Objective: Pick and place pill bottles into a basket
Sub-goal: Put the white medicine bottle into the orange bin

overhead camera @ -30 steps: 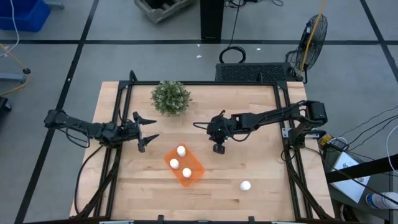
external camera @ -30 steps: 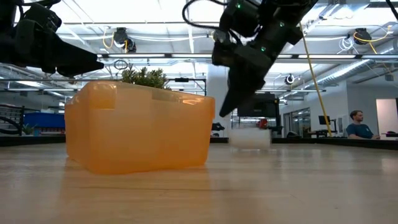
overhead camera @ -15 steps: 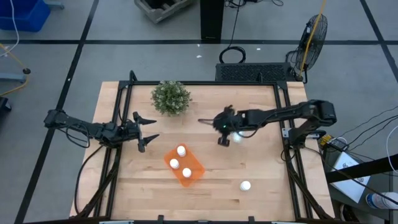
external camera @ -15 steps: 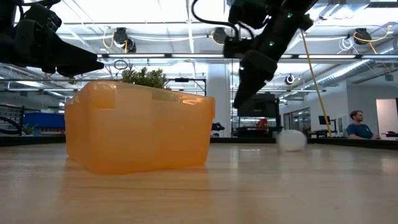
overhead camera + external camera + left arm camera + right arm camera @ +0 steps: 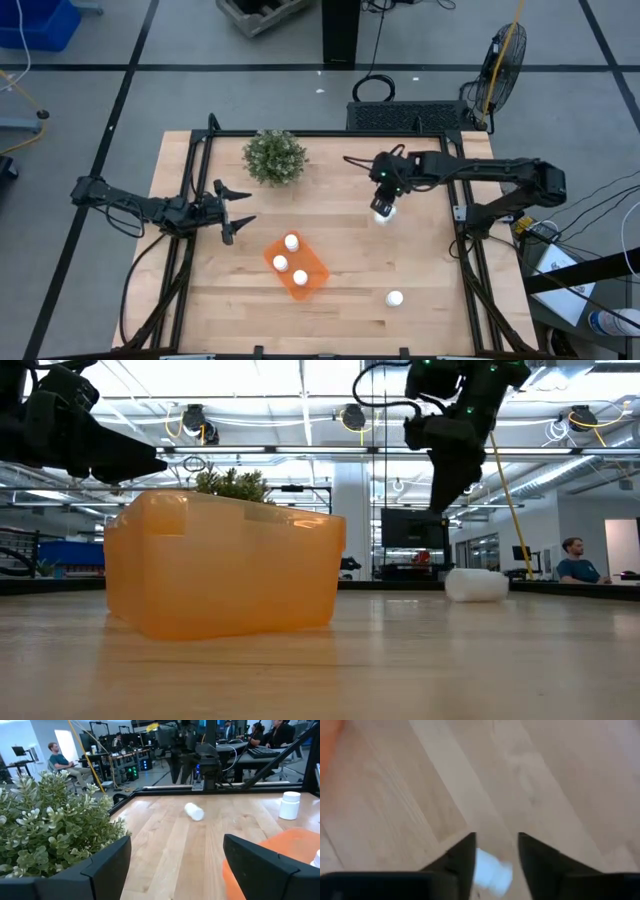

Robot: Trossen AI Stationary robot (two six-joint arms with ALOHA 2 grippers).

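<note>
The right gripper hangs part-open and empty over a toppled bottle, lined up to grab it for the basket

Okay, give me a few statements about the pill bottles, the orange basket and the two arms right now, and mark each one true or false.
1. Three pill bottles stand in the basket. True.
2. The right pincer holds a bottle up in the air. False: its fingers are open, and the bottle on its side lies on the table under it.
3. A fifth bottle lies inside the plant. False: the fifth bottle lies on the table under the right pincer, and the fourth bottle stands on the table, right of the basket.
4. The left pincer is open, left of the basket and holding nothing. True.
5. The plant stands on the table, outside the basket. True.
</note>
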